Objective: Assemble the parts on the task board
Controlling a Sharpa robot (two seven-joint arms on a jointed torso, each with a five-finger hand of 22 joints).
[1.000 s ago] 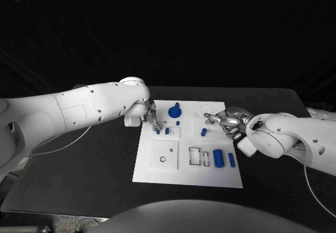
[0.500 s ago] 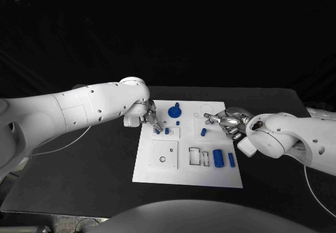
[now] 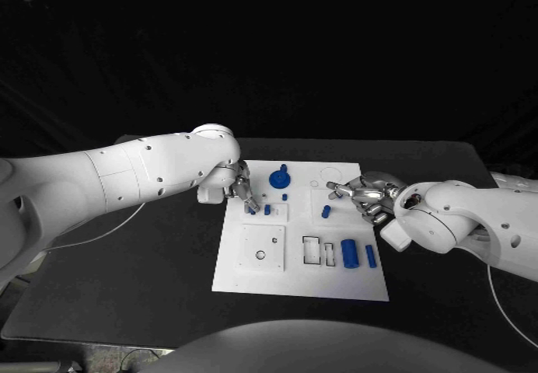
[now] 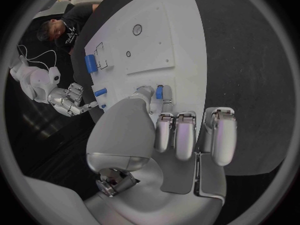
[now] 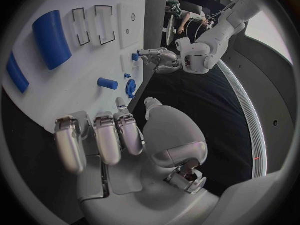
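Blue peg [image 3: 251, 207] — left hand [image 3: 240, 189] hovers near it; it stays in place on the task board [image 3: 294, 281].

Head view dim overall; black table [image 3: 134, 280] and backdrop merge into dark. White task board [image 3: 302, 241] and arms stand out bright, no harsh glare. Soft shadows under both hands. Wrist views fisheye: board edges bend, rims fall dark. Silver fingers [image 4: 184, 135] carry mild highlights.
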